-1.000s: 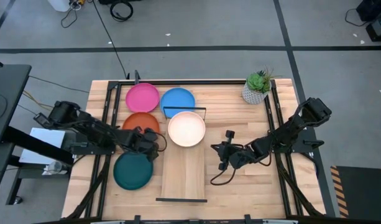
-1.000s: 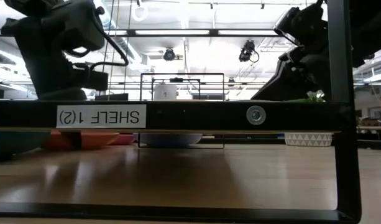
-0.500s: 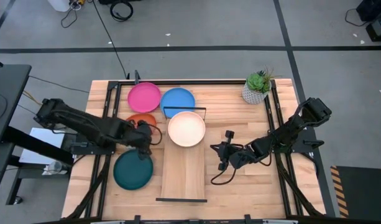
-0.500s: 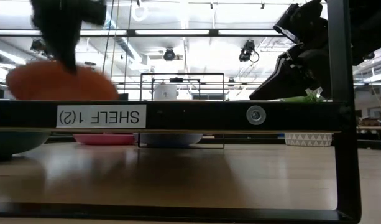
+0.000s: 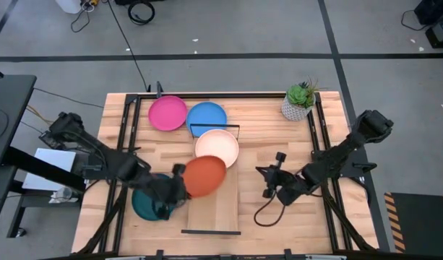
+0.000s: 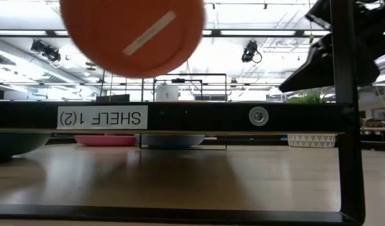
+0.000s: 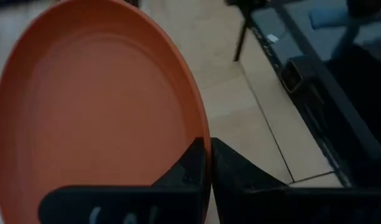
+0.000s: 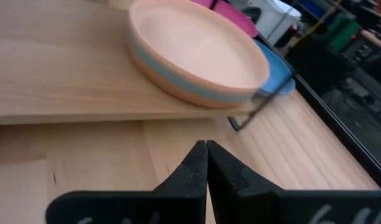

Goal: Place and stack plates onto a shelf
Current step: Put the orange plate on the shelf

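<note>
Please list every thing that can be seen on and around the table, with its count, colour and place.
orange plate: 1, orange, held in the air over the shelf, next to the stack
stack of plates: 1 stack, cream on top with a light blue rim under it, on the shelf's far end
pink plate: 1, pink, far left of the tabletop
blue plate: 1, blue, beside the pink one
teal plate: 1, teal, near left, partly under the left arm
shelf: 1, light wood, middle of the table
potted plant: 1, green, far right corner
left gripper: shut on the orange plate's rim
right gripper: shut, empty, right of the shelf
</note>
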Robot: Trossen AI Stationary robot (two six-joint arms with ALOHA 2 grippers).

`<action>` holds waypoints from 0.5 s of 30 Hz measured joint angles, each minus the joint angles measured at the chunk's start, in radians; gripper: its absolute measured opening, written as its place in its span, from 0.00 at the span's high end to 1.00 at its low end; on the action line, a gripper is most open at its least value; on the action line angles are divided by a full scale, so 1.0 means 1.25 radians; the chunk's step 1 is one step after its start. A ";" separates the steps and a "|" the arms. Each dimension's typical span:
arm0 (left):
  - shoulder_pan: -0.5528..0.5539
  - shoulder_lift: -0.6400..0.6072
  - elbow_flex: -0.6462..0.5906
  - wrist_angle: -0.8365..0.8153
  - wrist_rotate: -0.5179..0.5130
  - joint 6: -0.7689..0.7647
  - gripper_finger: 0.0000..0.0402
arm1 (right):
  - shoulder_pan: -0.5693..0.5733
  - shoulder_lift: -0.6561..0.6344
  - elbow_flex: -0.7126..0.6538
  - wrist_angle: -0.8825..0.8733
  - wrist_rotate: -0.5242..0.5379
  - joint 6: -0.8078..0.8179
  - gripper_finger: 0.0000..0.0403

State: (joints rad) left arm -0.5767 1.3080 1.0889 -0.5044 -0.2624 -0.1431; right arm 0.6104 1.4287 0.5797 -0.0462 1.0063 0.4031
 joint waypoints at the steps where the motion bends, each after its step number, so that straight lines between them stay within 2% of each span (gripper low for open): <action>1: -0.008 0.019 0.001 0.008 -0.002 0.036 0.95 | 0.010 -0.006 0.000 -0.021 0.014 0.025 0.98; 4: -0.022 0.082 -0.002 -0.023 0.001 0.168 0.96 | 0.033 -0.009 0.000 -0.053 0.045 0.063 0.97; 9: -0.051 0.165 -0.001 -0.016 0.016 0.306 0.96 | 0.040 -0.007 0.000 -0.047 0.058 0.076 0.96; 15: -0.077 0.222 -0.001 -0.003 0.018 0.369 0.96 | 0.040 -0.006 0.000 -0.048 0.055 0.089 0.97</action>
State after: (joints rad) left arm -0.6731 1.5860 1.0882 -0.5083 -0.2405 0.3187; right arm 0.6601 1.4208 0.5797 -0.1062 1.0745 0.5139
